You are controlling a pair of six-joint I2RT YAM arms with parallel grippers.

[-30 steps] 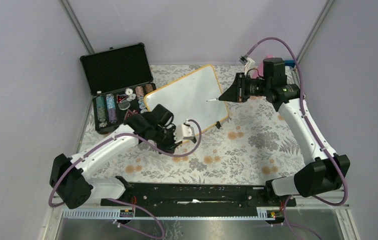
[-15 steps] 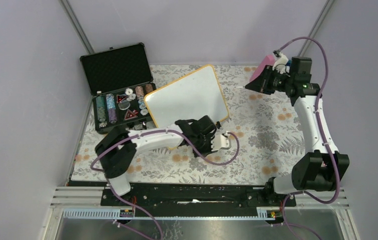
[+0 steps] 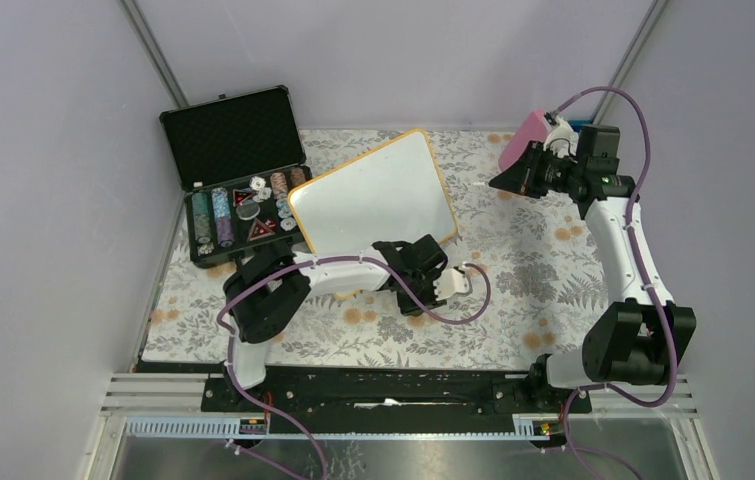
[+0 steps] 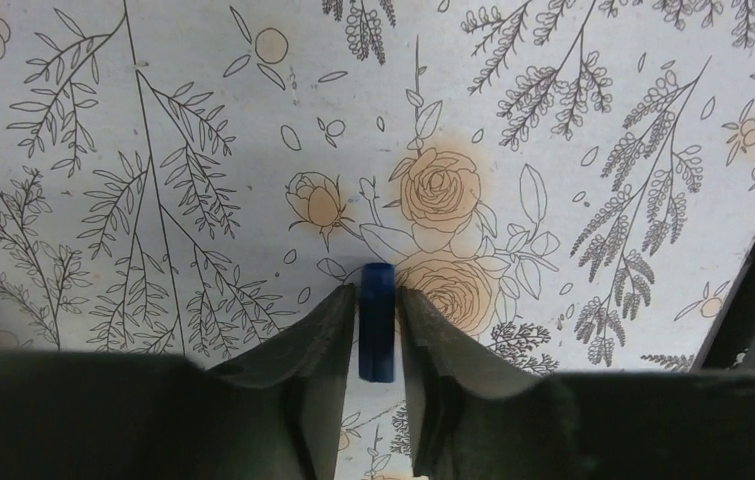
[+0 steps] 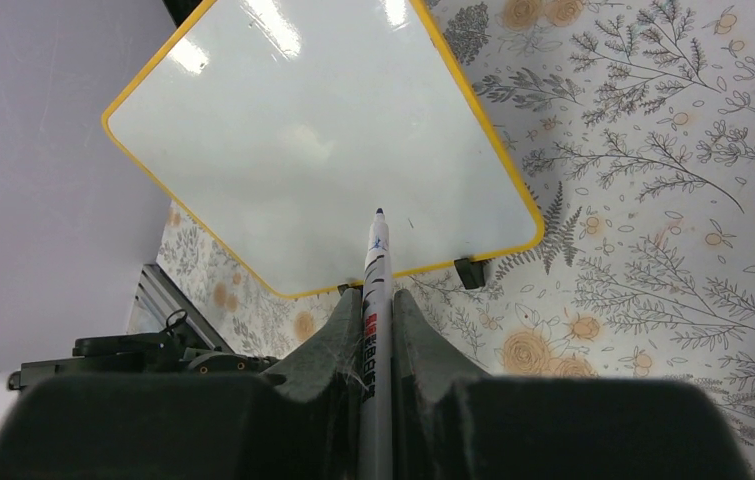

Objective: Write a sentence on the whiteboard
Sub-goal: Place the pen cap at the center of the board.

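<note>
- Right wrist view: the right gripper [image 5: 378, 300] has its two dark fingers pressed tight on a slim white marker pen [image 5: 376, 265]. The pen has red lettering on its barrel and a bare blue tip pointing ahead.
- Beyond that tip lies the rectangular whiteboard [image 5: 293, 130] with a thin orange-yellow rim and rounded corners. Its white face shows glare, and a small black foot [image 5: 469, 272] sticks out at its near edge.
- Top external view: the pen tip is off the whiteboard's right edge and apart from it, over the floral-printed table cloth [image 3: 513, 290]. How high it hangs cannot be told.
- Left wrist view: the left gripper [image 4: 377, 295] points down at the cloth, with a short dark-blue cap [image 4: 377, 320] sitting lengthwise between its fingers. The fingers lie right along the cap's sides, but whether they clamp it or only flank it cannot be told.
- Top external view: the left gripper is just beside the whiteboard's near right corner, on the near side and off the board.
- The whiteboard lies turned at an angle on the cloth, between the open black foam-lined case [image 3: 233, 135] of poker chips at far left and the right gripper at far right.
</note>
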